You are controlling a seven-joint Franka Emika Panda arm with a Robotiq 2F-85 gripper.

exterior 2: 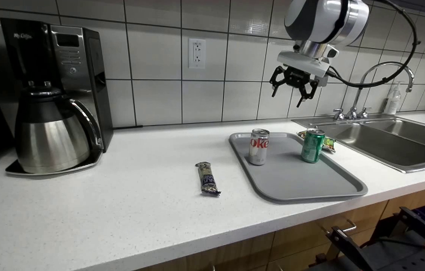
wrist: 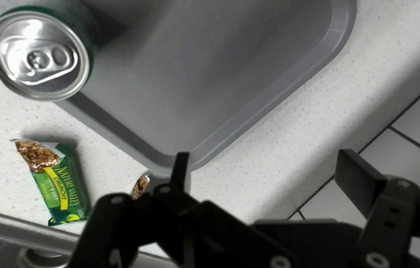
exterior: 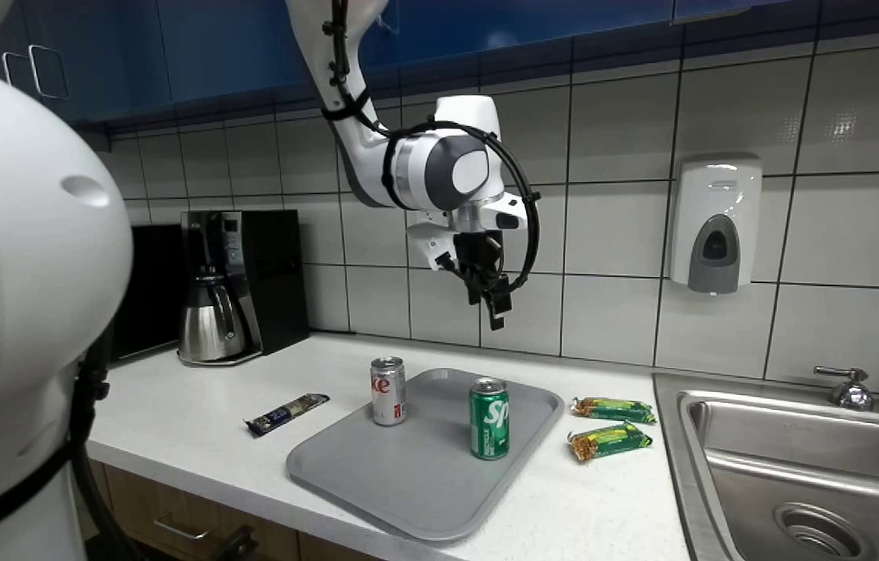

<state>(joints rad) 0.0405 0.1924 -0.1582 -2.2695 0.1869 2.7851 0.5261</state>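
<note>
The Robotiq gripper (exterior 2: pixel 286 99) is hovering near the tiled wall (exterior 2: pixel 203 98), its fingers (wrist: pixel 359 178) standing wide apart, empty. Well below, the Sprite can (exterior: pixel 489 419) is standing upright on the gray tray (exterior: pixel 408 499), with a Nature Valley Crunchy bar (wrist: pixel 61 186) lying near that tray. Good handling is probably calling for slow travel, clearing both wall and can, which is looking easy to tip.

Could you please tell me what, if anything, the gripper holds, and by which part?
Nothing is held: the gripper is open, with nothing between its fingers. The Sprite can and silver Coke can stand untouched on the gray tray.
</note>
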